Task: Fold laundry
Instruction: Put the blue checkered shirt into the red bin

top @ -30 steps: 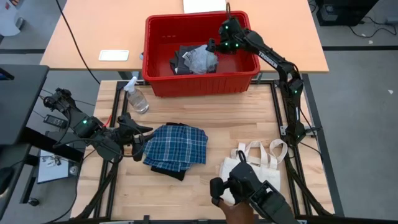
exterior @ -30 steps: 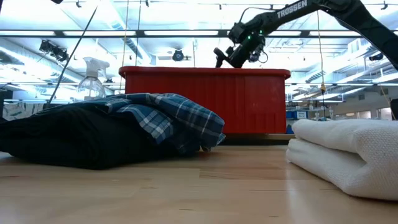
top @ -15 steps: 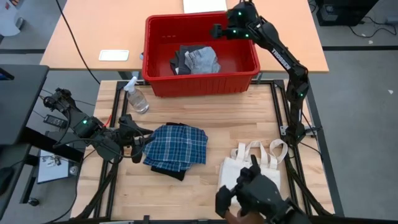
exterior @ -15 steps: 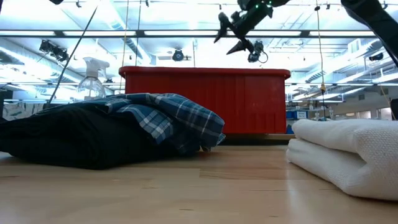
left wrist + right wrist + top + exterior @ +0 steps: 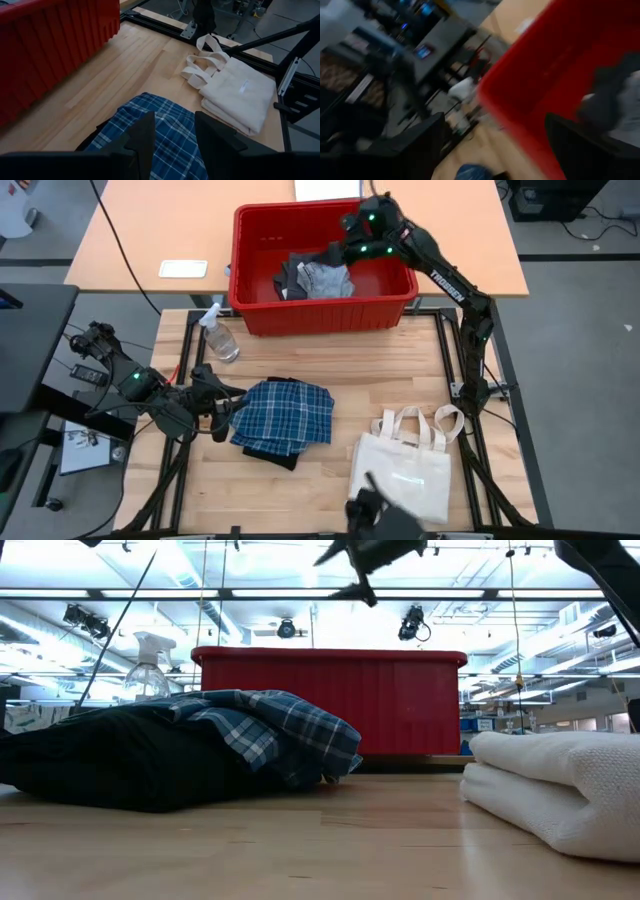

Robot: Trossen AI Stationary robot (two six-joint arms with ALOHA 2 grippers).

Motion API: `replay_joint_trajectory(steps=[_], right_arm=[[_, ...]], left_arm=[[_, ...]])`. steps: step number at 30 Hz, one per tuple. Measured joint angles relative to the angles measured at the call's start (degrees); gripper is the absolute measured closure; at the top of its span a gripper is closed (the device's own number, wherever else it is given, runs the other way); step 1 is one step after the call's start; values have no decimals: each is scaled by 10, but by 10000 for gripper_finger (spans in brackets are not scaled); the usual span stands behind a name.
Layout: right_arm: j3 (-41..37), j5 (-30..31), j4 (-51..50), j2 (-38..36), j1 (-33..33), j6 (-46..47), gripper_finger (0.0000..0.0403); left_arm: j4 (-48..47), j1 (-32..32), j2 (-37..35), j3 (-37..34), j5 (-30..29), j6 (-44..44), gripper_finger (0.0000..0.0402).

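since a moment ago the right gripper [image 5: 338, 252] has swung back over the red bin [image 5: 262, 320], fingers spread, holding nothing. two grey garments [image 5: 318, 278] lie inside. the plaid shirt [image 5: 286, 414] sits on one black garment [image 5: 283, 459] beside the left gripper [image 5: 222, 412], its fingers apart. the low and left wrist views show the tote bag [image 5: 560, 790] folded thick.

Blue-and-white plaid shirt [image 5: 287, 412] over a black garment [image 5: 120, 770]. Red plastic bin [image 5: 262, 315] holding light grey [image 5: 326, 278] and dark grey cloth [image 5: 292, 277]. Cream canvas tote bag [image 5: 407, 470]. Pale wood table [image 5: 390, 370]. Clear spray bottle [image 5: 217, 332].
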Motion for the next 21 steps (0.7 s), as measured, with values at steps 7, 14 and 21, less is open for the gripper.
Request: replay_joint_trajectory(steps=[7, 14, 21], right_arm=[[0, -12, 0, 0, 67, 3, 56], [-1, -32, -35, 0, 116, 10, 56], [-1, 43, -106, 0, 170, -9, 56]], left_arm=[[0, 0, 0, 0, 0, -1, 258], [-2, 0, 0, 0, 0, -1, 258], [-8, 0, 0, 0, 0, 0, 258]])
